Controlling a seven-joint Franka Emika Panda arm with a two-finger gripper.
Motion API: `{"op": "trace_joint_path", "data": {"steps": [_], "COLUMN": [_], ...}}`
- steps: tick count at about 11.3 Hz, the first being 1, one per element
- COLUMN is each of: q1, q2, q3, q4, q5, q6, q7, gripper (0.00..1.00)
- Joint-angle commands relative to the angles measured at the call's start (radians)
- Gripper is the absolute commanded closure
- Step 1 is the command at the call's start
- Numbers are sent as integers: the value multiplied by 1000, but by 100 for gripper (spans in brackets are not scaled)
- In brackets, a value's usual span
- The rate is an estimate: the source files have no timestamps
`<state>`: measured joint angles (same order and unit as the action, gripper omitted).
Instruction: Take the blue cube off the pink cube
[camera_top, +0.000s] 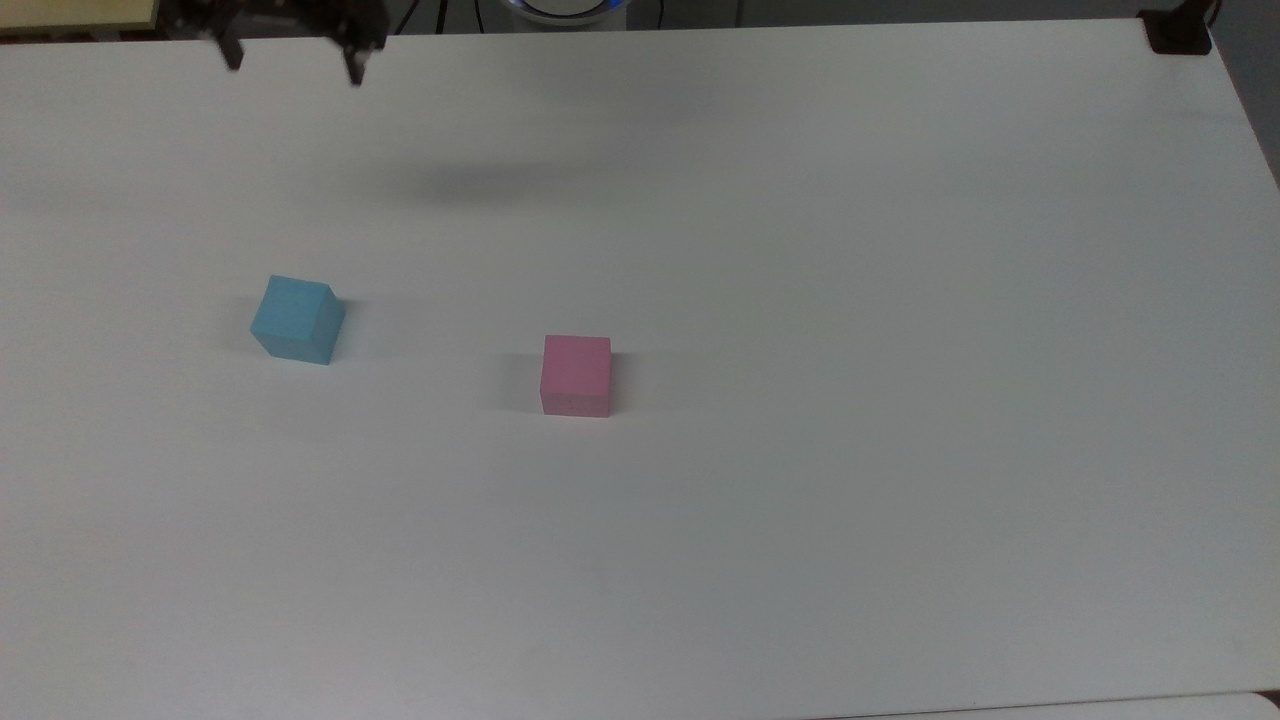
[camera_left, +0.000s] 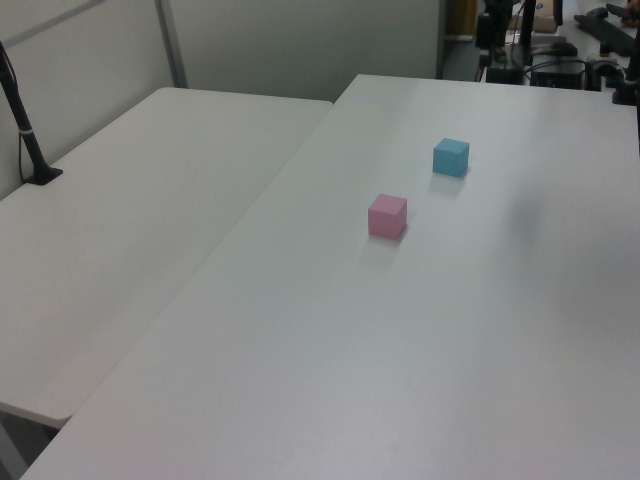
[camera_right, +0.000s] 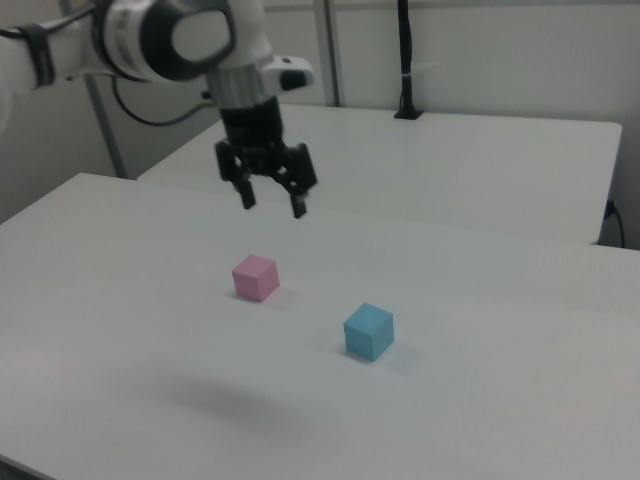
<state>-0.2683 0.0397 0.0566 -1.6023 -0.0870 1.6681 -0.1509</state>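
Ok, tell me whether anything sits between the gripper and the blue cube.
Nothing visible does. The gripper hangs open in the air above the table, and the blue cube sits alone on bare tabletop, apart from the pink cube, which lies off to the right view's left.

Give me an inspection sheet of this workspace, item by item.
Surface: matte white table, bare apart from two cubes.
Job's things: small light blue foam-like cube and small pale pink foam-like cube both rest on the table, apart, not stacked.
Clutter: nothing seen.
Grippers: black two-finger end effector open, empty, raised well above the cubes.
Cables: dark cable hangs by the arm.
Surroundings: second white table adjoining; black post on it; dark mount at the table's far corner.
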Motion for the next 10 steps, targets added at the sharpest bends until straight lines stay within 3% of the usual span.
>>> {"op": "trace_joint_path", "data": {"steps": [1, 3, 10], "q1": [156, 221, 222], "q2": [-83, -81, -73], "q3": [-120, -162, -162], "q4": [-33, -36, -18], "q5": [81, 98, 95], "q6": [-60, -45, -25], "q7": [65, 88, 82], "gripper": [0, 0, 0]}}
